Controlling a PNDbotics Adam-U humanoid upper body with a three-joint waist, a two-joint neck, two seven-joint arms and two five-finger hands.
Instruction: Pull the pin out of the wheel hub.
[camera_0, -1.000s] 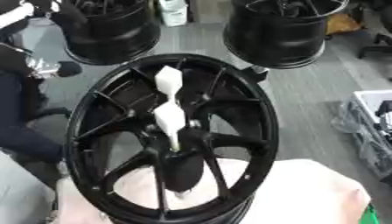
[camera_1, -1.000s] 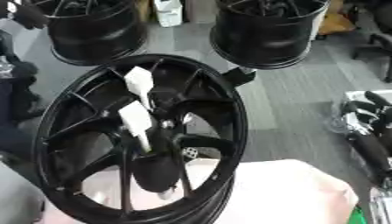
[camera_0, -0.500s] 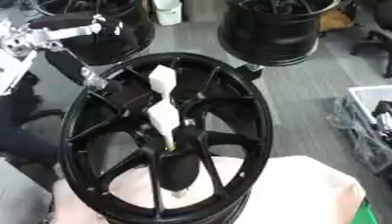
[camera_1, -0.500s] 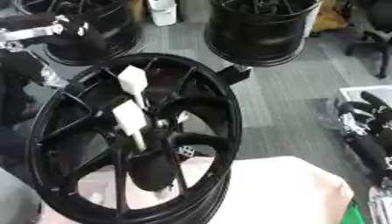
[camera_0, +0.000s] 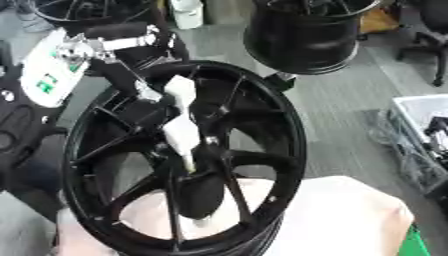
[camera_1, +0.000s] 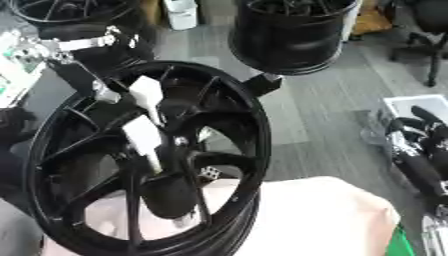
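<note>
My left hand comes in over the wheel hub from upper left; I cannot tell how far its fingers are open; the white pin stands in the hub's centre; I judge I should grasp it high and pull straight along its axis.

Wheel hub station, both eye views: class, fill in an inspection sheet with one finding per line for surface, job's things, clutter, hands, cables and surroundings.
Surface: pale cloth under the wheel's lower edge.
Job's things: black wheel hub standing tilted; white pin through its centre, still in.
Clutter: two more black wheels behind; white container.
Hands: left hand at the hub's upper spokes, fingers unclear; right hand idle at the right edge.
Cables: nothing seen.
Surroundings: grey floor; office chair.
</note>
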